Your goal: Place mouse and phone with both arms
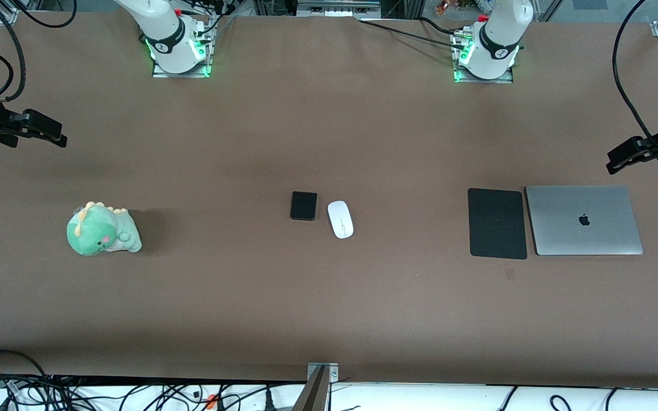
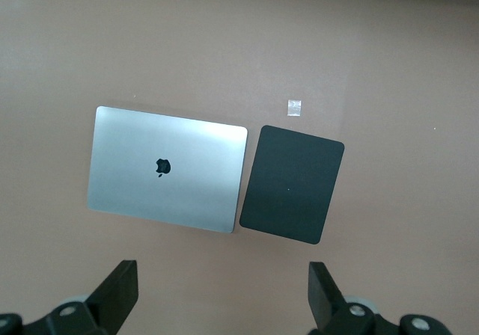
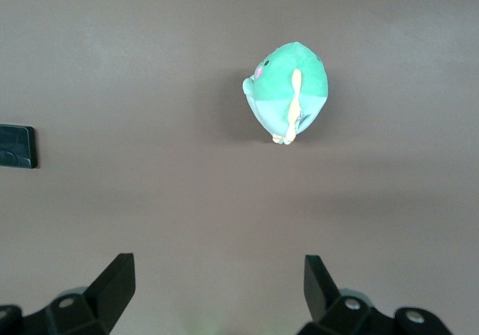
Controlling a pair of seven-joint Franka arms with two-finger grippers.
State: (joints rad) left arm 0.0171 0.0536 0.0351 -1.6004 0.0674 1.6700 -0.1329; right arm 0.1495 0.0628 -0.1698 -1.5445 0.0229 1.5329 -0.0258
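Lying mouse (image 1: pixel 340 219), well apart from claws

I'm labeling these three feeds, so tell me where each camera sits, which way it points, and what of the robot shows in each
Front view: high across the table, facing both arm bases; phone beside mouse mid-table, both grippers, left gripper and right gripper, open at the ends.
Left wrist view: looks down past its open fingers at the laptop and mouse pad.
Right wrist view: looks down past its open fingers at the plush dinosaur, phone at the edge.
Shared: front and left wrist views both show laptop and pad.
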